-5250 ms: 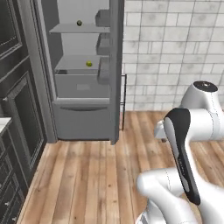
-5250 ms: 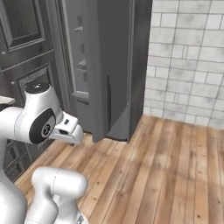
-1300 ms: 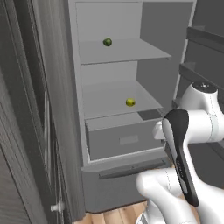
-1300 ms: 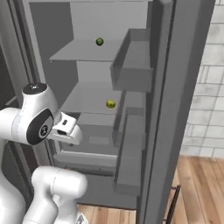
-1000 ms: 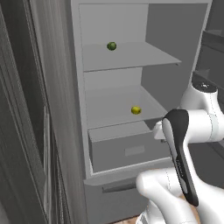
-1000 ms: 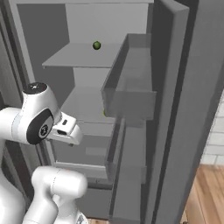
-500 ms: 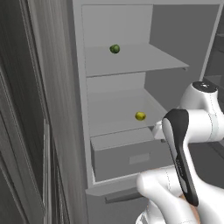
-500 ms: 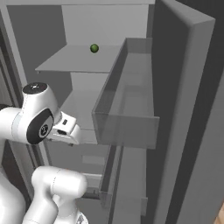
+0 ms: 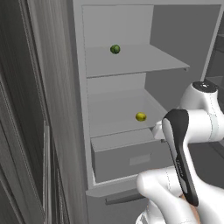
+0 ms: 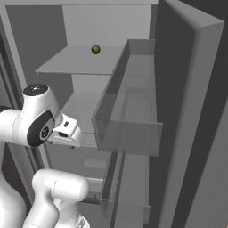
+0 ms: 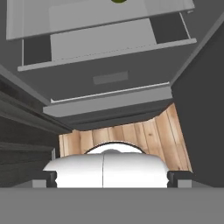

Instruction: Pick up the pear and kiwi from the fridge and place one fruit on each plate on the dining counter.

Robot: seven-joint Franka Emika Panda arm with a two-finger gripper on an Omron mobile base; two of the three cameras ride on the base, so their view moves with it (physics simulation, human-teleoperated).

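The fridge (image 9: 162, 39) stands open right in front of me. The pear (image 9: 140, 116), small and yellow-green, lies on the middle shelf just above the grey drawer (image 9: 130, 155); a sliver of the pear (image 11: 118, 1) shows at the top edge of the hand view. My gripper (image 11: 112, 178) hangs folded close to my body in front of the drawer (image 11: 109, 76), jaws open and holding nothing. The kiwi is on the upper shelf; the plates and the dining counter are out of view.
The kiwi, a dark green ball (image 9: 115, 49), sits on the upper shelf, the same ball (image 10: 95, 49) in the right base view. The open fridge door (image 10: 189, 116) with its clear bins (image 10: 129, 127) stands close on the right. Dark cabinets (image 9: 22, 131) flank the left. Wooden floor (image 11: 144, 133) lies below.
The whole picture has shifted as the base drove closer to the fridge, so shelves and door look larger. The arm's pose is the same and the gripper stayed open.
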